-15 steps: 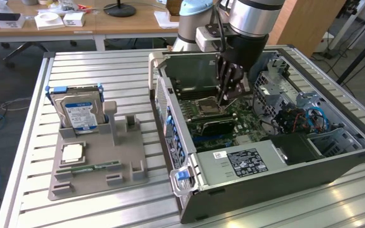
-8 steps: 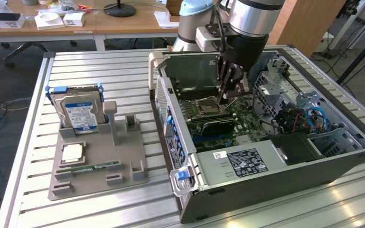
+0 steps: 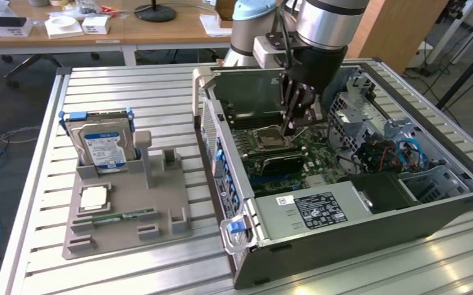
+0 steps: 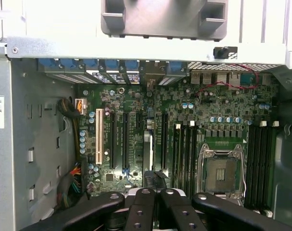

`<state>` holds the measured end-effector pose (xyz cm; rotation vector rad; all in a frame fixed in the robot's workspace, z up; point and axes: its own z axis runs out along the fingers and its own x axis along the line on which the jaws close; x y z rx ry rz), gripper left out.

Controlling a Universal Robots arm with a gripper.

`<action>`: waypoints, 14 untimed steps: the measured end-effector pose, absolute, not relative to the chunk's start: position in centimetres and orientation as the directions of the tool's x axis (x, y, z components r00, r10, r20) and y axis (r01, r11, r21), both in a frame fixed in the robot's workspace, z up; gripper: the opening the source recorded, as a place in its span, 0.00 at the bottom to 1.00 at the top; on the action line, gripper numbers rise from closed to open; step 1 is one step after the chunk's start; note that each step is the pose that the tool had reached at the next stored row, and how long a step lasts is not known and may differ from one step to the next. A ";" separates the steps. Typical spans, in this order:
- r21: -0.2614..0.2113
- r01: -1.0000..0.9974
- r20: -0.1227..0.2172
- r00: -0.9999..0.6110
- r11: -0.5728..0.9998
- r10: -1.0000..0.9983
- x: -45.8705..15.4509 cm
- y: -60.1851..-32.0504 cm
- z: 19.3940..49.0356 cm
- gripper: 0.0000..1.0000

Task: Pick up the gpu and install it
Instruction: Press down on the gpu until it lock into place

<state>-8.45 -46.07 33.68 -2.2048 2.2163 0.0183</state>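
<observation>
Now the hand is clamped shut, fingertips together, deep inside the sheet-metal case. The gpu, thin, flat and matte black, seems to stand on edge on the green motherboard, at six o'clock of the hand. Any seating push should go square and straight down, because boards flex.

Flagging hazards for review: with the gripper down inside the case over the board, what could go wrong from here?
1. The shut gripper hangs low beside the open CPU socket; a sideways slip could hit its contacts.
2. The gpu stands edge-on just past the gripper's tips; off-line pressure could tilt it.
</observation>
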 end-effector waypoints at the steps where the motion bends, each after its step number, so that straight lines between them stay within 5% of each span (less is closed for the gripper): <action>1: -0.002 -1.000 -0.019 -0.005 0.005 -1.000 -8.4 -46.1 33.5 0.10; 14: -0.001 -1.000 -0.019 -0.005 0.005 -1.000 -8.4 -46.1 31.2 0.10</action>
